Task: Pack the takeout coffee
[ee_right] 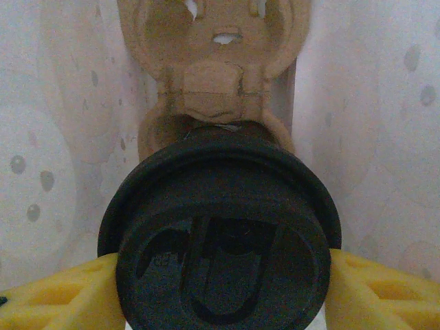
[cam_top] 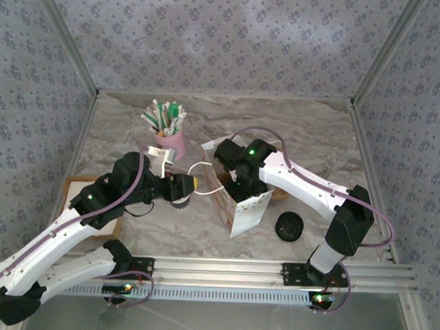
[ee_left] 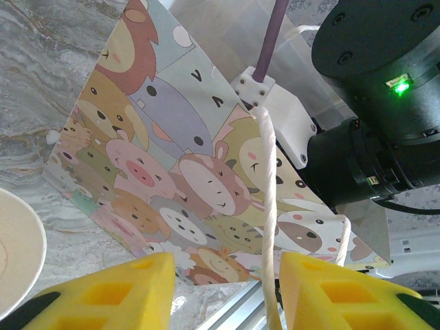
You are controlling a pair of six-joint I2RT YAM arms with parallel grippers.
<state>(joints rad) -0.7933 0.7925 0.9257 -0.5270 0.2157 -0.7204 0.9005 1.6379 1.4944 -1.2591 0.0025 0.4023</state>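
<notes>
Paper bag (ee_left: 172,165) standing open, rope handle (ee_left: 268,206) hanging loose inside left gripper (ee_left: 227,282), jaws parted. Inside, above carrier (ee_right: 213,69), lidded cup (ee_right: 220,199) pinched on both sides by right gripper (ee_right: 220,292). Seems light, thin-walled, crushable, lid (ee_right: 206,254) slick and liable to pop: best held gently near stiff rim, upright.

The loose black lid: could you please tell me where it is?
In the top view the black lid lies on the table, right of centre, between the cartoon-printed paper bag and the right arm.
</notes>
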